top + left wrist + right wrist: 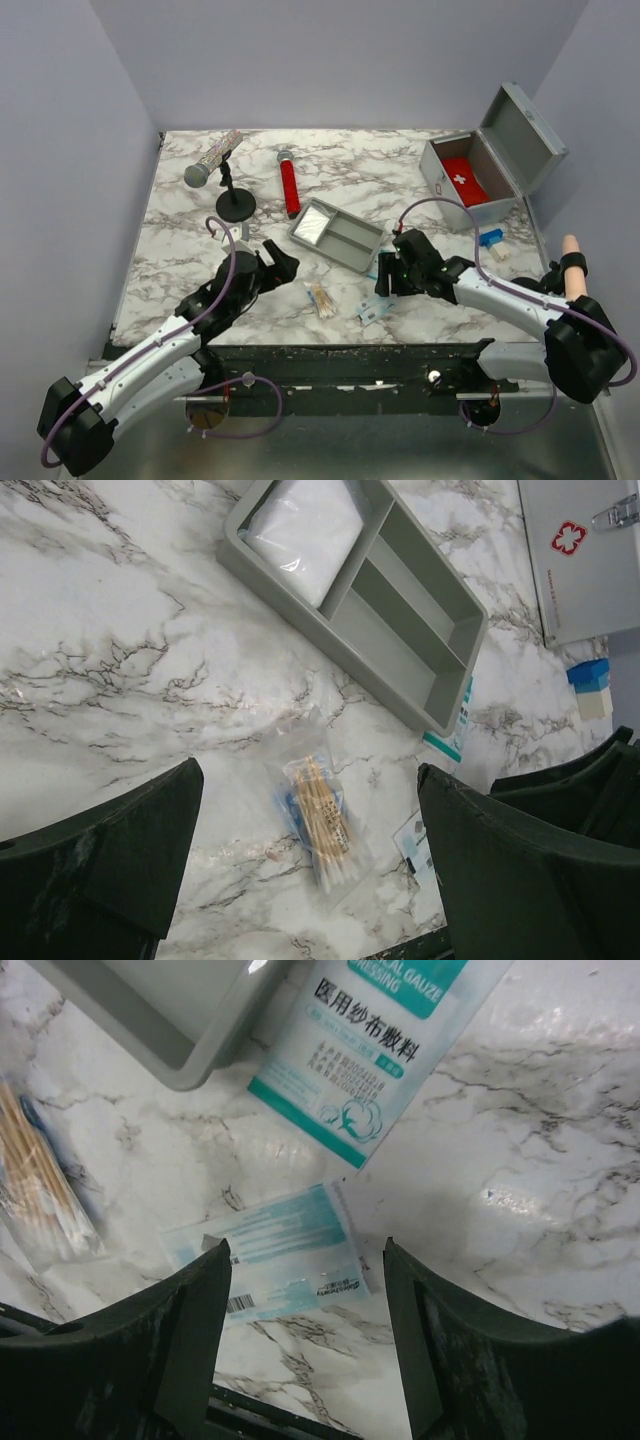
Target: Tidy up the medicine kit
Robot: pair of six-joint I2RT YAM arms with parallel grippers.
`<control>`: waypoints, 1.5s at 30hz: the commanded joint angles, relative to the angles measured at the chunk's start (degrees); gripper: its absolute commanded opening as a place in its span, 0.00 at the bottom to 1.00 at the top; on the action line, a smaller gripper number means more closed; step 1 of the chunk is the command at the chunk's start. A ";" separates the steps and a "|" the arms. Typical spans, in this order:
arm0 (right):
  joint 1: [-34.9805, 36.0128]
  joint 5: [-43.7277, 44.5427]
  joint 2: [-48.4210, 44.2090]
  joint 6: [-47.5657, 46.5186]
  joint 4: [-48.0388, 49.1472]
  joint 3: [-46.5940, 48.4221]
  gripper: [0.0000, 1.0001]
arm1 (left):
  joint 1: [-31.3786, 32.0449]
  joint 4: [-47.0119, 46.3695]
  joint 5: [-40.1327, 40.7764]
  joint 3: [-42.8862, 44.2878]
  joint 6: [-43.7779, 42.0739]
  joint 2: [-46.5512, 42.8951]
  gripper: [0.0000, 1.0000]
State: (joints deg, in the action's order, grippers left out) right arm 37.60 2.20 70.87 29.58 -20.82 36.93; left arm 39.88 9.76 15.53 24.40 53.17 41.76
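Starting from the top view, the medicine kit [520, 135] is seen at the far right of the marble table [180, 240], lid up, a red white-cross pouch [463, 181] inside. Its divided tray [345, 240] lies mid-table, well apart from it. A microphone stand [233, 195] and a red cylinder [289, 186] are left at the far left.

At the left wrist, the left gripper [310, 860] is spread wide and empty above a bag of cotton swabs [322, 820]. Only loose film might be pinched.

At the right wrist, the right gripper [305, 1310] is held apart, nothing in it, over a small flat packet [270, 1250]. This could slide on the smooth marble (or be missed). A gauze dressing packet [370, 1070] and the tray's corner crowd the far side.
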 commanded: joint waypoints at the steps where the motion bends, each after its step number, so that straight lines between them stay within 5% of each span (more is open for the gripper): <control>1: 3.08 0.69 1.89 0.82 -2.99 -0.98 0.71 | 0.29 -2.11 -2.52 -0.41 0.80 2.09 0.99; 12: 3.35 1.32 8.75 2.06 -3.70 -1.33 0.63 | 0.55 -1.94 -2.52 0.03 1.06 4.03 0.98; 24: 3.35 -0.53 6.30 2.67 -5.72 -1.25 0.01 | 0.64 -2.20 -2.08 0.29 0.18 4.38 0.98; 36: 3.35 2.63 -6.35 1.53 -13.45 9.11 0.01 | 0.73 -2.90 -2.17 0.82 -0.17 5.53 0.98; 45: 3.27 4.04 -2.86 -1.19 -15.48 24.58 0.01 | 0.73 -2.29 -1.29 0.91 -0.35 4.47 0.98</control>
State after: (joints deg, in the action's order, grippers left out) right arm 40.77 4.14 65.12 30.50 -33.65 56.47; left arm 40.27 7.81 13.89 24.43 53.36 47.13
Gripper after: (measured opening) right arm 0.011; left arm 0.984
